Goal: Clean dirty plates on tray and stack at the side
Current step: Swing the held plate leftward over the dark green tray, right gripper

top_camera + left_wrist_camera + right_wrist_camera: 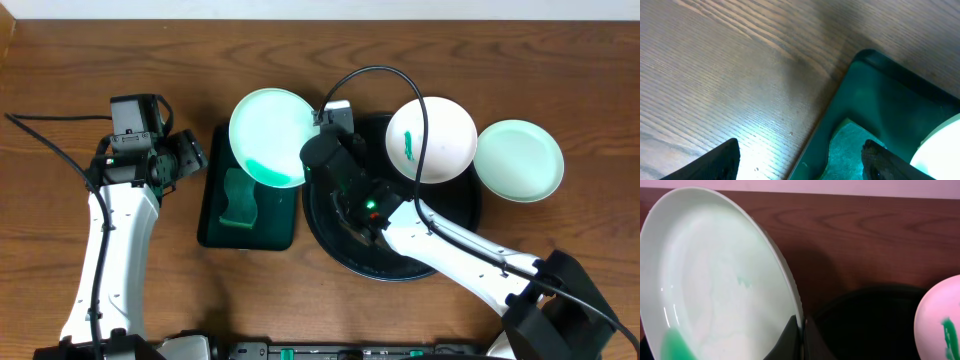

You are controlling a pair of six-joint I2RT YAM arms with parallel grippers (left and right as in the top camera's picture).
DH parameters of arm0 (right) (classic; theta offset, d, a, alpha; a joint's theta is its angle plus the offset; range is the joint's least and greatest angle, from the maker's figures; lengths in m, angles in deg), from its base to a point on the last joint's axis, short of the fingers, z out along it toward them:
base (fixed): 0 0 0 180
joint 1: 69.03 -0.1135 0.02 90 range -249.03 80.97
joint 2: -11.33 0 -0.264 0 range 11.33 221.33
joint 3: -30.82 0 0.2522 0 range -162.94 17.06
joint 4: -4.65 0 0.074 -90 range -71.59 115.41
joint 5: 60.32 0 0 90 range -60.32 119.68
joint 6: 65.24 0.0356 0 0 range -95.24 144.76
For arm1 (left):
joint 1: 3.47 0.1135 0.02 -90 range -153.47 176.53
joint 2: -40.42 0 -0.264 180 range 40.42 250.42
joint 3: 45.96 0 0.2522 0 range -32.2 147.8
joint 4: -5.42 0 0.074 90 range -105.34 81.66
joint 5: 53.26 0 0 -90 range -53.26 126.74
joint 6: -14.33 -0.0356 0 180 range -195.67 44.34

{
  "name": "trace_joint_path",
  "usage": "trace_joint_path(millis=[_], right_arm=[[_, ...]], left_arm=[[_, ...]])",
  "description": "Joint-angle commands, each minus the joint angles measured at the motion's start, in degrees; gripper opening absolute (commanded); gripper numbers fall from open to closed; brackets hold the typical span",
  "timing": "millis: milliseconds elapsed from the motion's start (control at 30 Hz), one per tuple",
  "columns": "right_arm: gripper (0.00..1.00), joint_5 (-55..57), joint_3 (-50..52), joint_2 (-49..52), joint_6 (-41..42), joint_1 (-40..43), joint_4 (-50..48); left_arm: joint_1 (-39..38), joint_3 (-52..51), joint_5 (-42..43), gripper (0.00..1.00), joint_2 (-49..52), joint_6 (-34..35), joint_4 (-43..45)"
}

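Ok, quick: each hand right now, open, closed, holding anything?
Left hand: open, empty, at the edge of the green tray.
Right hand: closed on the rim of a green-smeared plate.

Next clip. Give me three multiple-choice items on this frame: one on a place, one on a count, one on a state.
1. The held plate is: A over the green tray; B stacked on another plate; C on the floor.
2. Plates in view: A two; B three; C four.
3. The right gripper is: A open; B shut on the held plate; C out of view.
A: it hangs above that tray. B: held plate, smeared plate on the black tray, third plate beside it. B: fingers pinch the rim.
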Motion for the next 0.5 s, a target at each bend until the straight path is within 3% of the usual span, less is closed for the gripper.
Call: trace_joint_path(millis=[0, 467], right_arm=[[0.01, 1.75, -1.11, -0.11, 1.6, -0.31, -0.52], [0.01, 1.99, -1.11, 2.71, -1.55, -0.33, -6.1]], left_arm=[[0.11, 0.28, -0.72, 0.78, 0.22, 0.33, -0.09], [0.11, 0.28, -0.72, 0.78, 0.22, 0.33, -0.09]])
